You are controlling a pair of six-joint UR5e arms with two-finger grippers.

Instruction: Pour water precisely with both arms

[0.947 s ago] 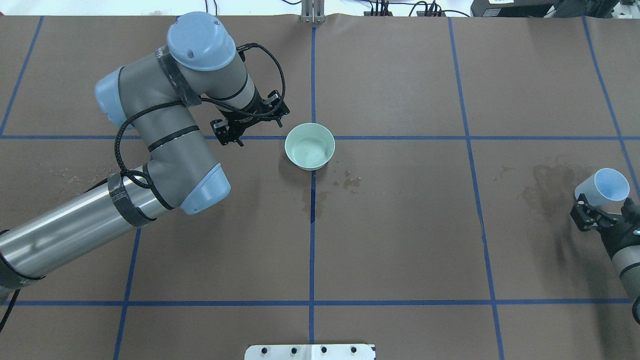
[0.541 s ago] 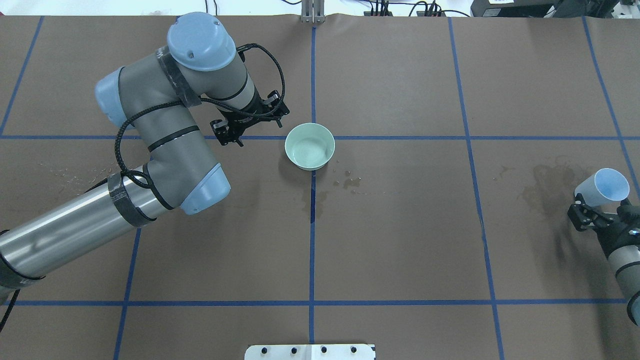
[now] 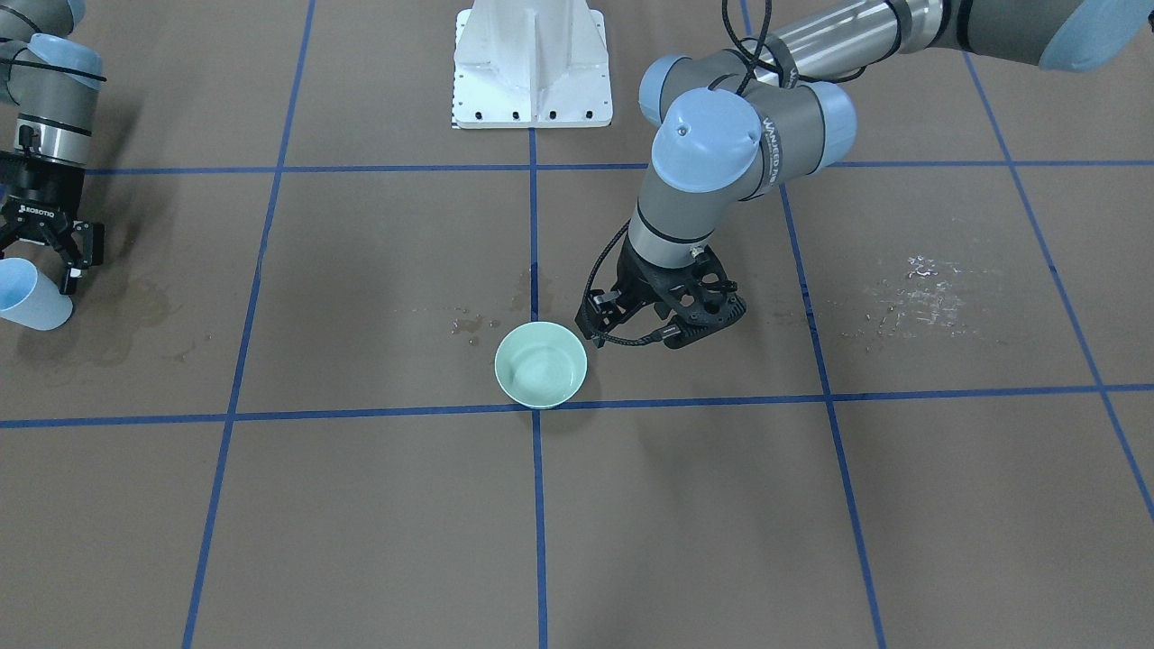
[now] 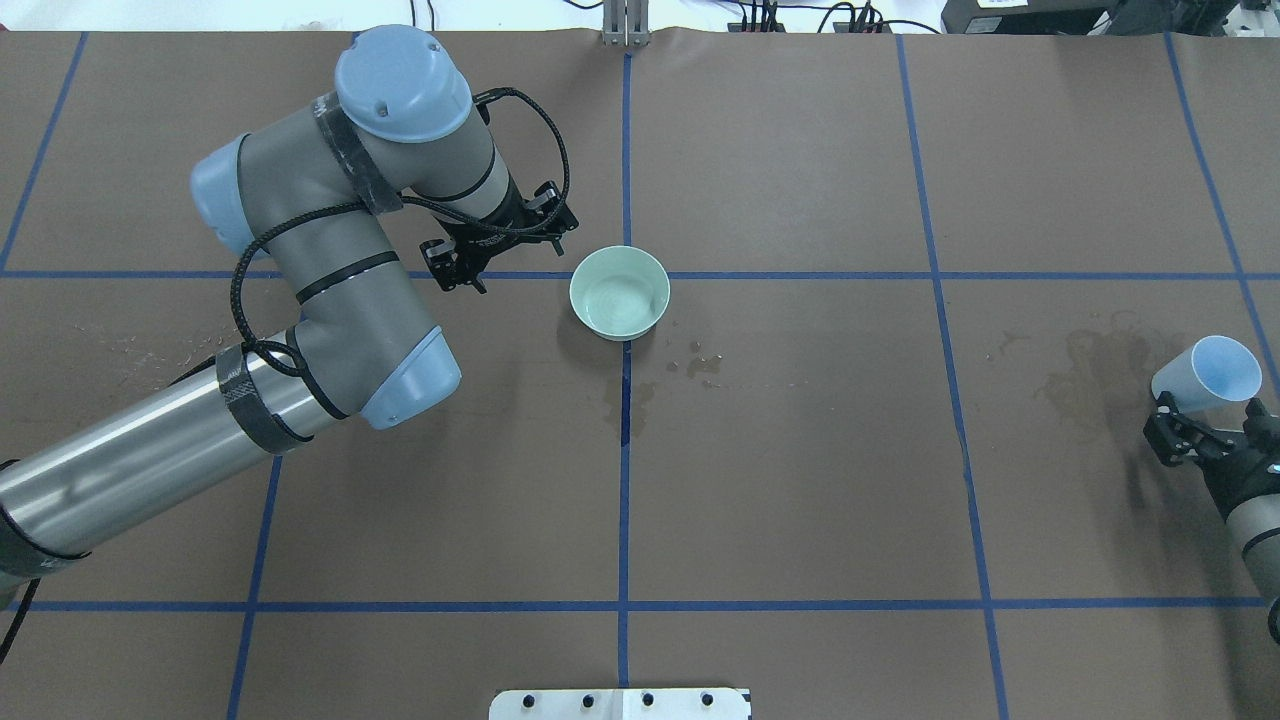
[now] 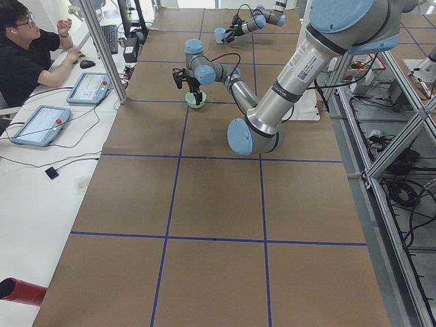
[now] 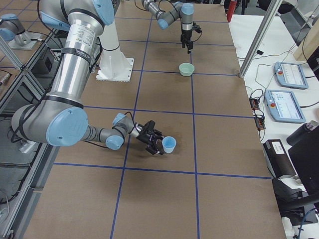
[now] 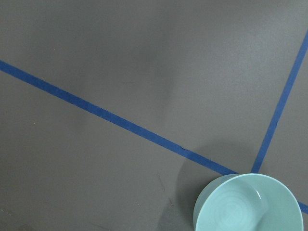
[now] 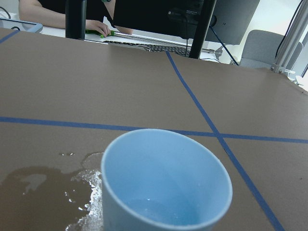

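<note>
One green bowl is sitting near the middle of the table, toward its far edge from the robot, and one pale blue cup is sitting at the table's right edge. The left hand is hovering just beside the bowl, apart from it, released with its fingers spread and grasping nothing. The right hand is open at the blue cup, which is tilting with its mouth up. A small amount of water is lying in the cup's bottom. One wet stain is spreading just beside the cup, and droplets are lying next to the bowl. Open table is stretching between bowl and cup and along the near edge.
</note>
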